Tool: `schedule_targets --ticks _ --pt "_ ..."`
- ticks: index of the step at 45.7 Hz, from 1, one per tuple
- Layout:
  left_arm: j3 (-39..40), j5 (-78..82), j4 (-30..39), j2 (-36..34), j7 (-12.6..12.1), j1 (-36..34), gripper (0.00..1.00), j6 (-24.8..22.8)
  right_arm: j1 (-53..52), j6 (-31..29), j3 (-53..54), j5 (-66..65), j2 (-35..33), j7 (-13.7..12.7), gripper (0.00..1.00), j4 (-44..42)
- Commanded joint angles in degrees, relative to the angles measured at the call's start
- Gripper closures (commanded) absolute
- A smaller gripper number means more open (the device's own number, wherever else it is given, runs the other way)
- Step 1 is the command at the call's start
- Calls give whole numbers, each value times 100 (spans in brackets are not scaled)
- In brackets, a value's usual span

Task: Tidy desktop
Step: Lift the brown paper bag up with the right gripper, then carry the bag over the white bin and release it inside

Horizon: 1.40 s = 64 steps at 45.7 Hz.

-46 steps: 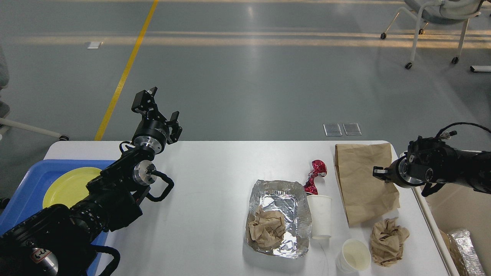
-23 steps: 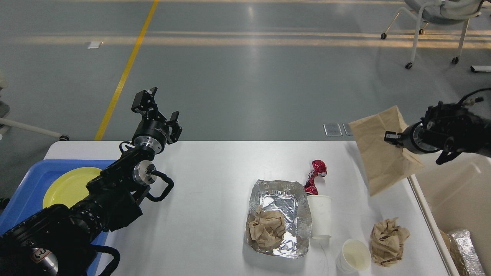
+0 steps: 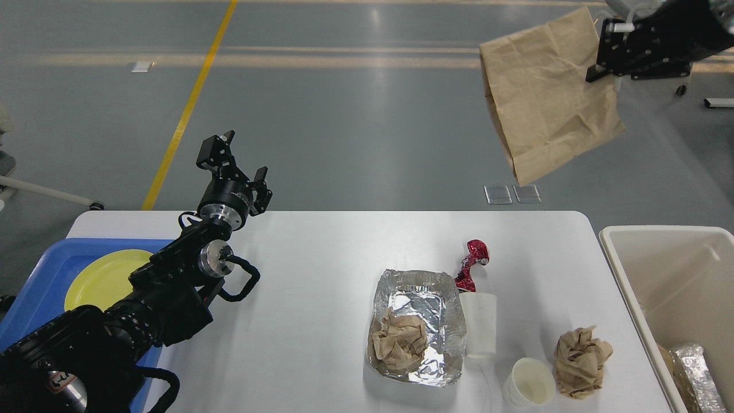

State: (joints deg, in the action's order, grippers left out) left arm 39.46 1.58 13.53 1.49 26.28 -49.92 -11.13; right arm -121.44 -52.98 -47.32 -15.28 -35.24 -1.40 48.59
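The white desktop (image 3: 309,275) carries litter on its right half: a foil tray (image 3: 441,287) with a crumpled brown paper wad (image 3: 398,339) inside, a red foil wrapper (image 3: 471,265), a paper cup lying on its side (image 3: 479,324), an upright paper cup (image 3: 530,381) and a second crumpled paper wad (image 3: 582,353). High above the table's far right corner, my right gripper (image 3: 603,57) is shut on the edge of a flat brown paper bag (image 3: 545,94) that hangs in the air. My left gripper (image 3: 234,158) stands open and empty over the table's far left edge.
A blue tray (image 3: 43,269) holding a yellow plate (image 3: 103,275) sits at the table's left end. A cream bin (image 3: 659,269) stands beside the right end, with foil (image 3: 694,373) in its bottom. A wheeled chair base (image 3: 622,63) stands on the floor behind.
My right gripper lifted the brown paper bag off the table's right side and carried it high up and away. The cream bin came into full view. The left arm stayed still.
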Motion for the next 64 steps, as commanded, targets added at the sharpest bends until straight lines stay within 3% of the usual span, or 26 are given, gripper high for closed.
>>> schedule_targets --ticks 1,10,15,29,40,44,49,57,64 --pt "0 -8 0 0 0 0 0 -3 -1143 -202 152 8 -448 -9 100 800" --pt "0 0 0 0 0 0 0 -3 -2874 -202 328 52 -1098 -44 100 2241" --pt "0 0 0 0 0 0 0 -3 -3254 -202 504 52 -1406 -71 100 2866" --pt "0 0 0 0 0 0 0 -3 -3246 -202 495 52 -1600 -255 100 3517" --pt "0 0 0 0 0 0 0 -3 -2570 -202 478 -80 -1592 -659 100 3420" --pt "0 0 0 0 0 0 0 -3 -1762 -202 495 -474 -1556 -862 100 3149" --pt "0 0 0 0 0 0 0 -3 -681 -202 504 -1274 -1460 -888 100 2534" --pt "0 0 0 0 0 0 0 -3 1322 1306 443 -2075 -670 -862 100 795" --pt "0 0 0 0 0 0 0 -3 2967 2116 355 -2128 43 -818 100 -867"
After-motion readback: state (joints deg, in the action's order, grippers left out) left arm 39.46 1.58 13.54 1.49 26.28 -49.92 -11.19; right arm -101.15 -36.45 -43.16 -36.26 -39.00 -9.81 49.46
